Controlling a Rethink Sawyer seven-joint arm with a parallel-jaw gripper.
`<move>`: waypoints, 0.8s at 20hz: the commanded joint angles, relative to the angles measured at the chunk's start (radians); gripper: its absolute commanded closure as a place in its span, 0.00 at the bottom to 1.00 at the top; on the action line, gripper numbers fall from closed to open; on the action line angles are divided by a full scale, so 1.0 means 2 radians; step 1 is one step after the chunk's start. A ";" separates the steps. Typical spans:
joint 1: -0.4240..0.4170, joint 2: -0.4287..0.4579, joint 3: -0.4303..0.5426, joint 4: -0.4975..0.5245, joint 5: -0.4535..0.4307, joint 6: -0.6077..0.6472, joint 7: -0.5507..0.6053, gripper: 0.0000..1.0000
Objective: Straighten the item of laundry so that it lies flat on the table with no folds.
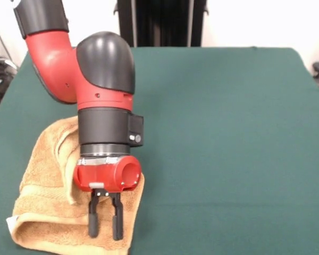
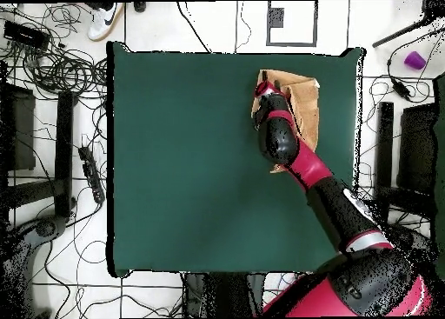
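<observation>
Over folded orange towel point(image 1: 42, 212), unlabelled hand point(image 1: 105, 234).

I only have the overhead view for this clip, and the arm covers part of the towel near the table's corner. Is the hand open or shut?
Observer: Open. In the front view the hand points down at a slant over the towel, its two fingers apart, with no cloth visibly pinched.
Reviewer: Does the towel lie flat?
Observer: No. The edge nearest the front camera is doubled over in a thick fold, and another fold runs up beside the arm.
Reviewer: Any tag showing?
Observer: Yes, a small white tag sticks out at the corner of the folded end, at the picture's left.
</observation>
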 commanded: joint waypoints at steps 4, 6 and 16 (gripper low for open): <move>0.017 0.004 0.074 0.138 0.080 -0.010 0.217 0.00; 0.014 0.001 0.079 0.142 0.084 -0.014 0.221 0.00; -0.008 0.021 0.087 0.110 0.054 0.005 0.220 0.00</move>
